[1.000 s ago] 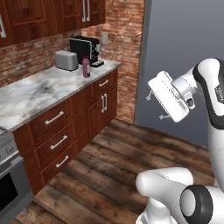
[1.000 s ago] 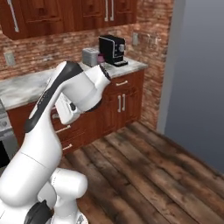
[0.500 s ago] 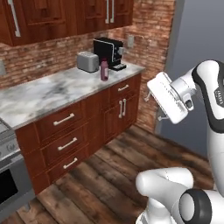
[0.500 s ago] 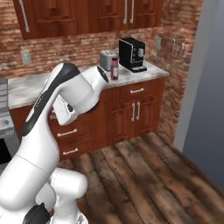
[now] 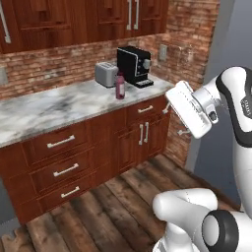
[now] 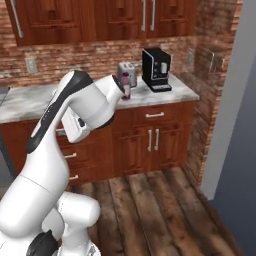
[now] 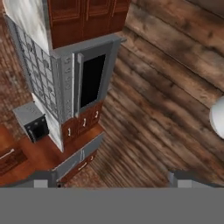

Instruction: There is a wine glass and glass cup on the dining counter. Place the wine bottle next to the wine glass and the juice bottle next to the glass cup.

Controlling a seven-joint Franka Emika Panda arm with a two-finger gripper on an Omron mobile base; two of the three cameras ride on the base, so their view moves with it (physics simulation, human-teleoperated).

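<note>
The juice bottle (image 5: 120, 86) is a stubby pink-purple bottle with a dark cap. It stands upright on the marble worktop, just in front of the toaster and left of the coffee machine. In the right base view the juice bottle (image 6: 126, 90) peeks out beside my upper arm. My gripper (image 5: 174, 120) hangs in the air well to the right of the worktop, far from the bottle. It is open with nothing held, and in the hand view the gripper (image 7: 113, 180) has its tips wide apart. The wine bottle, wine glass, glass cup and dining counter are out of view.
A silver toaster (image 5: 106, 74) and a black coffee machine (image 5: 134, 66) stand at the back of the marble worktop (image 5: 54, 108) over wooden drawer cabinets. A brick wall end and a grey wall (image 5: 221, 29) rise on the right. The hand view looks at an oven (image 7: 89, 78) and wooden floor.
The whole scene has slid right in both base views, so the base has moved; the worktop now faces it more squarely. The arm keeps its pose and the gripper stays open.
</note>
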